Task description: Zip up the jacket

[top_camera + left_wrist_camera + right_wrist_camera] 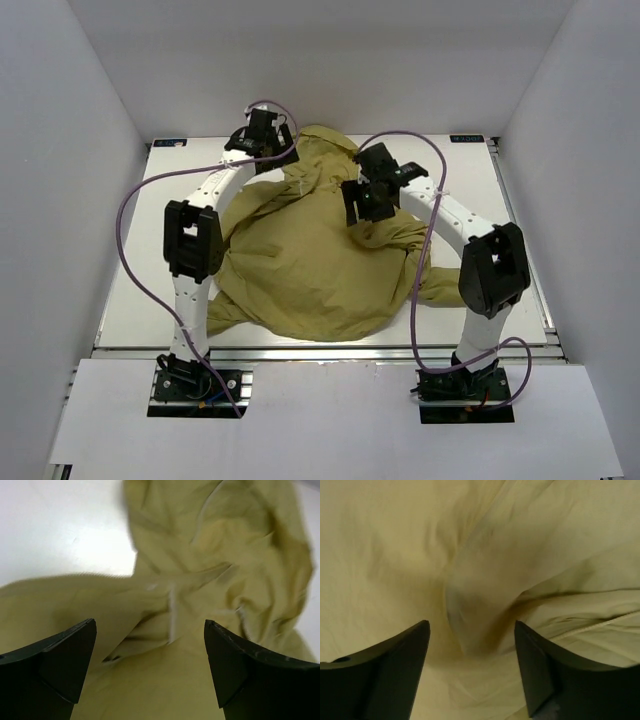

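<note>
Crumpled jacket (300, 270); zipper indistinct among folds

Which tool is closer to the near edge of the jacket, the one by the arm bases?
Right. The right tool hovers over the jacket middle, partway toward the near edge; the left tool is at the far end, by the hood.

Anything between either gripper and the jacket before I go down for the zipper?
Nothing visible. The left gripper and the right gripper both hang open directly over bare fabric of the jacket, the left at its far end and the right over folds nearer its middle.
</note>
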Controlling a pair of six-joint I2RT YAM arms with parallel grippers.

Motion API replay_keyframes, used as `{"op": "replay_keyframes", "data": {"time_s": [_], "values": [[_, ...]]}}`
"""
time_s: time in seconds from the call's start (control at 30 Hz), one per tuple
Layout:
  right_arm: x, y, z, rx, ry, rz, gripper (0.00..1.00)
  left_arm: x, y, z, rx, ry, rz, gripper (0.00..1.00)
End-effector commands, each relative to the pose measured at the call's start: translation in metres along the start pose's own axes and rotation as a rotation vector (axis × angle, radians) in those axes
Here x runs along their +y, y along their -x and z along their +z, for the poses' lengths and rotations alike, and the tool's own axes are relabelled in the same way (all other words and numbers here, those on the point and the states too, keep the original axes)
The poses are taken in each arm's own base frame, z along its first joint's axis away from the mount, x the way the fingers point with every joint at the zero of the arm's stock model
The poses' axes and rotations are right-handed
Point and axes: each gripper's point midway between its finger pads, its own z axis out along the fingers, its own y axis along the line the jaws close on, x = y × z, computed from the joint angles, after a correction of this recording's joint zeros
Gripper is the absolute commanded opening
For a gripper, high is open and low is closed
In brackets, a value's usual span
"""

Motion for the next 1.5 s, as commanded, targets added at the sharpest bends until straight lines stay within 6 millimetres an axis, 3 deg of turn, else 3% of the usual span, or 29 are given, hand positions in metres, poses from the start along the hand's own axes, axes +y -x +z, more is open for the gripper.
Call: {"op": "replay_keyframes", "data": {"time_s": [0.0, 0.03, 0.07, 0.1, 0.13, 0.17, 0.2, 0.23, 0.27, 0.3, 0.33, 0.37, 0.47, 0.5, 0.53, 0.6, 0.63, 0.87, 0.9, 1.07, 1.1, 1.17, 1.2, 1.23, 1.3, 1.33, 1.47], "values": [[0.032, -0.008, -0.023, -0.006, 0.188, -0.065, 0.76, 0.006, 0.024, -0.064, -0.04, 0.003, -0.004, 0.98], [0.033, -0.008, -0.025, -0.021, 0.196, -0.07, 0.81, 0.016, 0.007, -0.066, -0.006, 0.029, 0.001, 0.98], [0.031, -0.005, -0.038, -0.058, 0.192, -0.072, 0.87, 0.019, 0.004, -0.075, -0.006, 0.029, 0.0, 0.98], [0.026, -0.017, -0.036, -0.048, 0.178, -0.071, 0.89, 0.023, 0.0, -0.084, -0.006, 0.032, -0.002, 0.98], [0.022, -0.017, -0.041, -0.069, 0.169, -0.07, 0.89, 0.023, 0.011, -0.111, -0.048, 0.016, -0.012, 0.98], [0.014, -0.011, -0.057, -0.129, 0.144, -0.062, 0.89, 0.035, -0.011, -0.113, -0.014, 0.033, -0.007, 0.98], [0.004, -0.023, -0.056, -0.115, 0.118, -0.035, 0.89, 0.039, -0.018, -0.122, -0.012, 0.025, -0.009, 0.98], [-0.005, -0.026, -0.061, -0.128, 0.097, -0.005, 0.89, 0.035, -0.013, -0.147, -0.042, -0.017, -0.015, 0.98], [-0.024, -0.02, -0.076, -0.185, 0.074, 0.052, 0.89, 0.046, -0.039, -0.146, 0.001, -0.015, -0.012, 0.98], [-0.041, -0.035, -0.071, -0.165, 0.05, 0.113, 0.89, 0.046, -0.046, -0.154, 0.007, -0.037, -0.016, 0.98], [-0.071, -0.031, -0.085, -0.217, 0.026, 0.19, 0.89, 0.039, -0.05, -0.17, 0.008, -0.102, -0.026, 0.98], [-0.077, -0.034, -0.087, -0.222, 0.067, 0.222, 0.89, 0.043, -0.072, -0.168, 0.046, -0.124, -0.023, 0.98], [-0.121, -0.046, -0.088, -0.245, 0.02, 0.328, 0.89, 0.028, -0.095, -0.181, 0.1, -0.261, -0.033, 0.98], [-0.13, -0.046, -0.087, -0.255, 0.011, 0.344, 0.89, 0.031, -0.113, -0.178, 0.139, -0.272, -0.032, 0.98], [-0.147, -0.049, -0.083, -0.247, -0.011, 0.4, 0.89, 0.031, -0.119, -0.176, 0.153, -0.285, -0.034, 0.98], [-0.155, -0.04, -0.077, -0.277, 0.028, 0.446, 0.89, 0.032, -0.136, -0.168, 0.184, -0.297, -0.041, 0.98], [-0.174, -0.043, -0.067, -0.266, 0.018, 0.519, 0.89, 0.031, -0.14, -0.165, 0.196, -0.309, -0.04, 0.98], [-0.183, -0.025, -0.022, -0.234, 0.12, 0.538, 0.83, 0.018, -0.169, -0.125, 0.29, -0.383, -0.044, 0.98], [-0.186, -0.029, -0.011, -0.204, 0.113, 0.555, 0.82, 0.019, -0.18, -0.115, 0.327, -0.382, -0.045, 0.98], [-0.189, -0.036, 0.012, -0.166, 0.126, 0.573, 0.78, 0.02, -0.19, -0.086, 0.377, -0.36, -0.044, 0.98], [-0.191, -0.038, 0.017, -0.161, 0.126, 0.572, 0.74, 0.02, -0.192, -0.082, 0.381, -0.36, -0.04, 0.98], [-0.193, -0.035, 0.021, -0.172, 0.133, 0.559, 0.56, 0.018, -0.196, -0.071, 0.397, -0.363, -0.04, 0.98], [-0.194, -0.031, 0.024, -0.176, 0.136, 0.547, 0.46, 0.018, -0.195, -0.067, 0.395, -0.367, -0.034, 0.98], [-0.195, -0.027, 0.025, -0.178, 0.136, 0.54, 0.28, 0.017, -0.2, -0.061, 0.408, -0.369, -0.033, 0.98], [-0.2, -0.023, 0.029, -0.174, 0.13, 0.539, 0.12, 0.014, -0.194, -0.054, 0.397, -0.375, -0.028, 0.98], [-0.203, -0.011, 0.027, -0.197, 0.125, 0.523, 0.04, 0.013, -0.193, -0.05, 0.398, -0.373, -0.028, 0.98], [-0.215, 0.015, 0.025, -0.232, 0.096, 0.493, 0.0, 0.005, -0.187, -0.031, 0.385, -0.384, -0.028, 0.98]]}}
